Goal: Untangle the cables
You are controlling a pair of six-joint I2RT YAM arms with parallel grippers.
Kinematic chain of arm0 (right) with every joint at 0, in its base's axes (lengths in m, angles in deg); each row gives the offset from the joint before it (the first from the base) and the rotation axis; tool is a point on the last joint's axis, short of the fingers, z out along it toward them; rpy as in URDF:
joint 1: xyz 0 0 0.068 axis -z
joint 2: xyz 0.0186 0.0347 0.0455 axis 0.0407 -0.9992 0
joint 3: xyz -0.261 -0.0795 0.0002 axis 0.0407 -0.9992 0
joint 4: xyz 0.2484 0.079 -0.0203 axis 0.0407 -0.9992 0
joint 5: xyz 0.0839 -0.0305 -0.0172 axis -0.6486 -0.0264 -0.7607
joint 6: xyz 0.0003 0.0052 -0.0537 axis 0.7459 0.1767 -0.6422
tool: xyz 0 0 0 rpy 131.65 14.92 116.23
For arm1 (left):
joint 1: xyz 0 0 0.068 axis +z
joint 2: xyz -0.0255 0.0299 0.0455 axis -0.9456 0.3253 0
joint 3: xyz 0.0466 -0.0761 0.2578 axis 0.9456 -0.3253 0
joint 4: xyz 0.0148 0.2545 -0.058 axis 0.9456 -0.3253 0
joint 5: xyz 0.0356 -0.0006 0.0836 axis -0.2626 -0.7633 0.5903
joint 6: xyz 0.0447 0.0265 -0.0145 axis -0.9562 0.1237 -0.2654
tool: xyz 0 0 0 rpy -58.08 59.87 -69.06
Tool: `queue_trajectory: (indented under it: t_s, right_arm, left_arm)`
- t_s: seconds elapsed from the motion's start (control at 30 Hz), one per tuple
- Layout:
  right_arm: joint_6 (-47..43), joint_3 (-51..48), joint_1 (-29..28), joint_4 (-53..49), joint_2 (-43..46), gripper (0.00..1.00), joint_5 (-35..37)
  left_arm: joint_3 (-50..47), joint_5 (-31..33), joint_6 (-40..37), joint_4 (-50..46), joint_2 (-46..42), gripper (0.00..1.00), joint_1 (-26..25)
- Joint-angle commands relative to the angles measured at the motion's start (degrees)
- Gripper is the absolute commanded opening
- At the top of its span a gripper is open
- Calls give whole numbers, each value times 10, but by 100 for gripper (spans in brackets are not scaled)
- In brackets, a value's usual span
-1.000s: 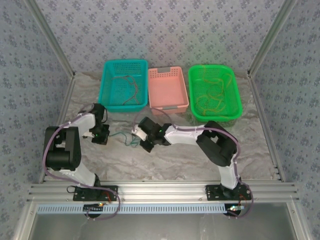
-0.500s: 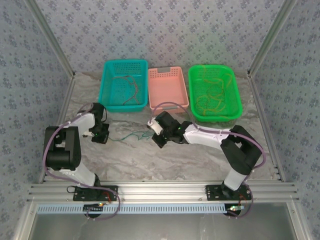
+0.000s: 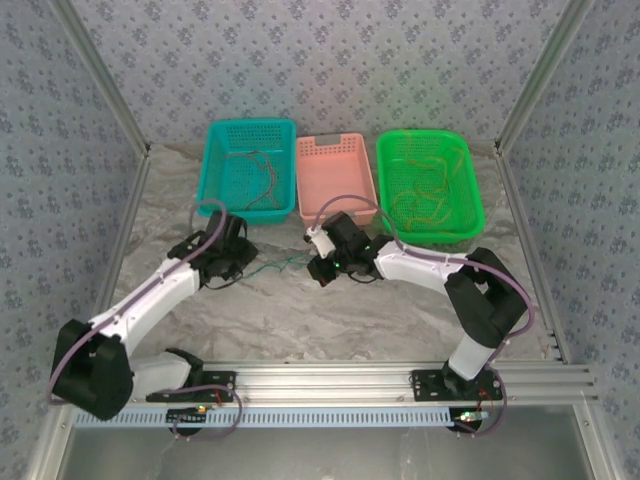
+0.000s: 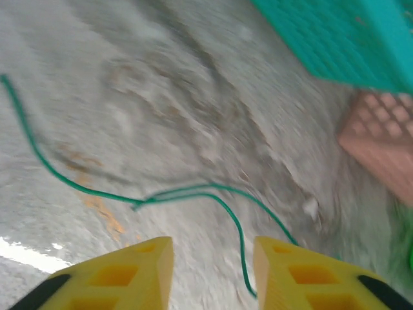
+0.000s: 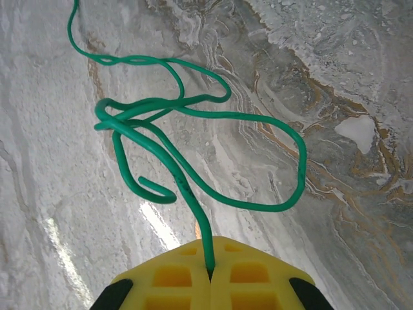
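Pinching green cable (image 5: 126, 126) in right jaws, left jaws parted

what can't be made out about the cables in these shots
- Left wrist view: motion blur; green cable's near end lost beside the left gripper.
- Right wrist view: shut right gripper hides the pinched end.
- Top view: wires in teal basket and green basket too thin to count.

Green cable (image 5: 129, 132), marbled grey table (image 5: 335, 77)

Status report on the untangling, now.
Right end effector shut on green cable. Left end effector open over a cable strand, not gripping. Loops tangled on table beside right end effector.
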Motion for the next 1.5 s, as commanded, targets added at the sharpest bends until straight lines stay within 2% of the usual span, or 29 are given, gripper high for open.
queue_trajectory:
  t_s: [0.0, 0.1, 0.23, 0.47, 0.73, 0.93, 1.07, 1.2, 1.27, 1.33, 1.37, 1.47]
  right_arm:
    - [48, 30, 4, -19, 16, 0, -37]
    - [72, 42, 13, -31, 17, 0, -52]
    - [97, 42, 24, -33, 27, 0, -73]
    - [111, 40, 26, -31, 34, 0, -91]
    - [118, 37, 33, -31, 36, 0, -114]
    - [120, 35, 35, -31, 39, 0, -122]
    - [120, 30, 36, -30, 43, 0, -121]
    - [123, 23, 44, -27, 47, 0, -117]
    - [125, 20, 49, -24, 49, 0, -116]
    - [129, 15, 57, -22, 52, 0, -107]
    - [130, 13, 60, -23, 52, 0, -103]
    - [135, 2, 70, -17, 58, 0, -97]
  left_arm:
    - [-24, 16, -131, 70, -49, 45, -46]
    - [-58, -9, -203, 123, -77, 49, -63]
    - [-89, -44, -279, 163, -87, 50, -67]
    - [-93, -94, -356, 212, -69, 54, -71]
    - [-84, -83, -417, 241, -15, 56, -76]
    - [-66, -40, -433, 258, 19, 55, -76]
    - [-63, -52, -437, 282, 35, 44, -76]
    - [-68, -57, -438, 296, 28, 24, -79]
    - [-69, -55, -440, 291, 18, 17, -78]
    - [-68, -53, -442, 279, 1, 3, -78]
    - [-67, -50, -443, 271, -6, 0, -78]
    - [-64, -58, -450, 250, -27, 0, -78]
